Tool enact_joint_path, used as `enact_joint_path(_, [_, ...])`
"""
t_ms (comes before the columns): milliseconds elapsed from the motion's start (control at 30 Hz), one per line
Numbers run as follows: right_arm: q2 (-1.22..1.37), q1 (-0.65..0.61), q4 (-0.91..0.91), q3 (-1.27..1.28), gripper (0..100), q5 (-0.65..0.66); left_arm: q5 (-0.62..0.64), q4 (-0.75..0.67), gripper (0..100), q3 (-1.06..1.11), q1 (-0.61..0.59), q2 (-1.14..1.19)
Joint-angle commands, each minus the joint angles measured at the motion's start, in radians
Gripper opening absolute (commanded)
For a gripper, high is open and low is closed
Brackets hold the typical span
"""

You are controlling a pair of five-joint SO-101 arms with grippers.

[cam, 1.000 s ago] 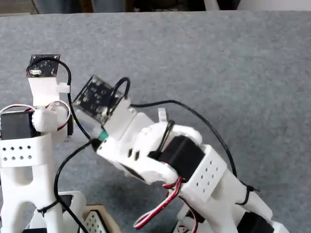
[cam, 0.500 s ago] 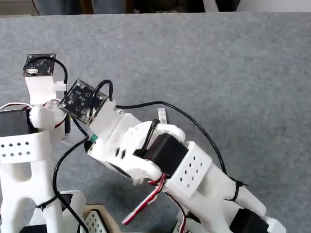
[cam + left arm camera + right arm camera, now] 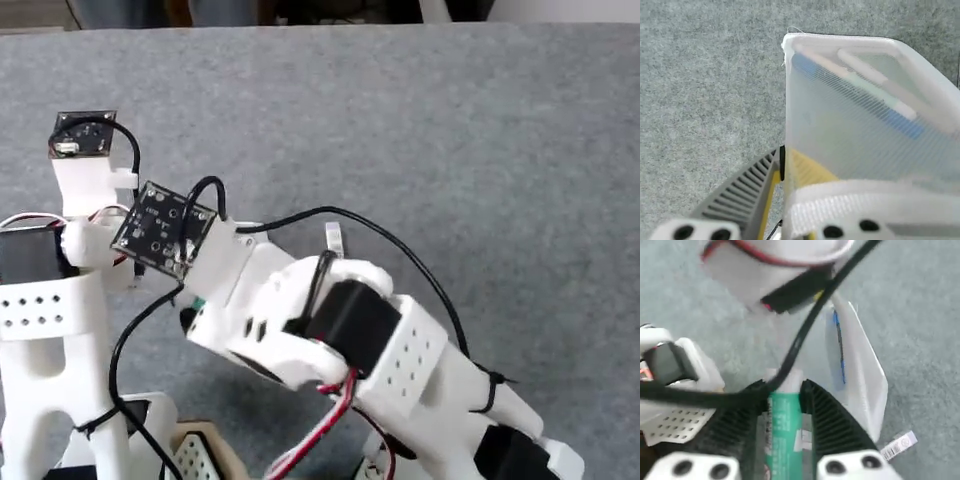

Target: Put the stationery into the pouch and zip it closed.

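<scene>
Arms crowd the lower left of the high view. The left arm (image 3: pixel 50 300) stands upright at the left edge with its wrist tipped downward. The right arm (image 3: pixel 340 330) lies in from the lower right corner, stretched low over the grey felt table (image 3: pixel 480 150), so its wrist sits just beside the left arm's. A small white tag (image 3: pixel 333 238) lies on the felt near the centre. In the left wrist view, the translucent pouch (image 3: pixel 850 150) stands on edge on the felt, with a blue pen (image 3: pixel 860 95) and a white pen (image 3: pixel 880 80) already inside. The left gripper (image 3: pixel 785 172) appears to pinch the pouch's near corner. Its grey ribbed finger (image 3: pixel 747 195) is pressed to the edge, while the other finger is hidden behind the fabric. In the right wrist view, the right gripper (image 3: pixel 783 390) is clamped on a green marker (image 3: pixel 782 430), whose white tip points toward the pouch just beyond. A black cable (image 3: pixel 805 335) crosses in front of that tip. The step in hand looks like feeding this marker in. To do it well, the barrel should line up with the pouch's mouth, though I cannot tell how wide the mouth gapes. The left arm should hold the pouch steady, and the advance should be slow and clear of the cable. The right fingers should let go only once most of the barrel is inside.
</scene>
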Motion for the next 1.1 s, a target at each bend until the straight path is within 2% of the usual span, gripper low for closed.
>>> enact_joint_path(0, [-0.033, -0.032, 0.006, -0.071, 1.2, 0.009, 0.012, 0.011, 3, -0.007, -0.012, -0.005])
enact_joint_path(400, [0.021, -0.034, -0.091, -0.102, 1.2, 0.017, 0.012, 0.011, 3, -0.007, -0.01, -0.009])
enact_joint_path(733, [0.151, 0.132, -0.14, -0.102, 1.2, 0.017, 0.012, 0.011, 3, -0.005, -0.01, -0.011])
enact_joint_path(1067, [0.171, 0.155, -0.137, -0.048, 1.2, 0.017, 0.012, 0.011, 3, -0.005, -0.008, -0.011])
